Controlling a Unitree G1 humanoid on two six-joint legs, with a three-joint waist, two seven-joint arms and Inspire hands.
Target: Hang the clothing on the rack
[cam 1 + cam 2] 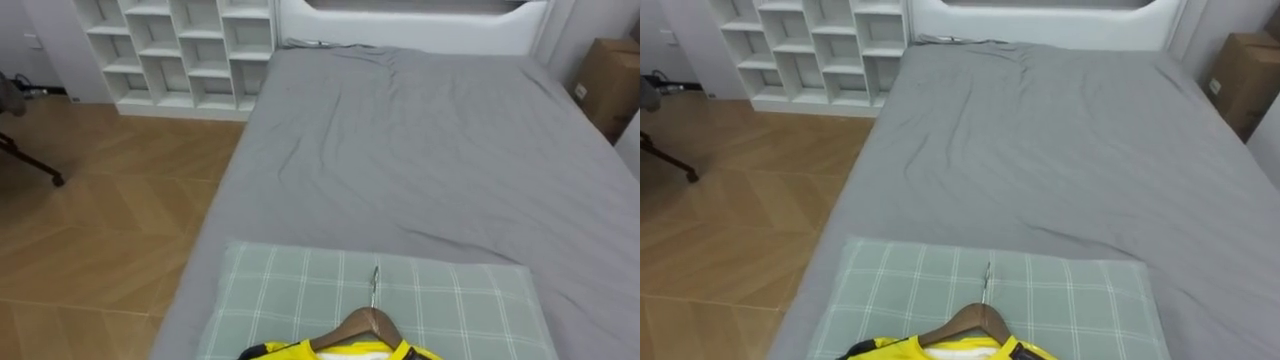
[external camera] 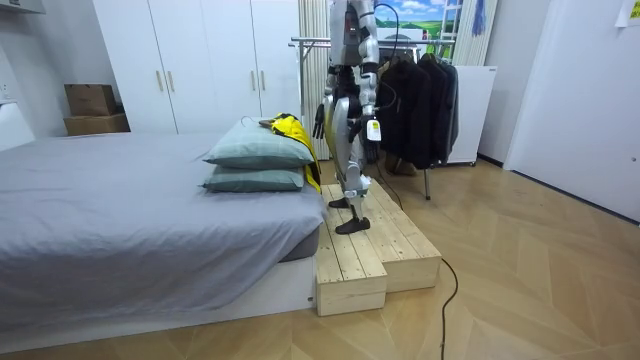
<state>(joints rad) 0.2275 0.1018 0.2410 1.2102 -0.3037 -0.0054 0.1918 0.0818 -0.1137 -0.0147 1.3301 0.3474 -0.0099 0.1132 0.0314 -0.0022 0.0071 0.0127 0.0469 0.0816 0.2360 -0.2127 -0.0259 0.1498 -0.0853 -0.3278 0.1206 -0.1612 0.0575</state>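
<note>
A yellow garment (image 1: 340, 352) on a wooden hanger (image 1: 365, 325) lies on the green checked pillow (image 1: 290, 290) at the near end of the bed, its metal hook pointing up the bed. In the room view the garment (image 2: 293, 130) rests on two stacked pillows (image 2: 255, 150), right in front of the robot. I stand on a wooden platform (image 2: 370, 250) beside the bed. My right hand (image 2: 319, 120) hangs by my hip with relaxed fingers, holding nothing. My left hand (image 2: 372, 128) hangs at my other side.
A grey bed (image 1: 430, 150) stretches ahead. A white cubby shelf (image 1: 180, 50) stands far left over wooden floor, and a cardboard box (image 1: 610, 80) far right. Behind me a clothes rack (image 2: 310, 42) holds dark clothes (image 2: 420, 100). The platform steps down at its edge.
</note>
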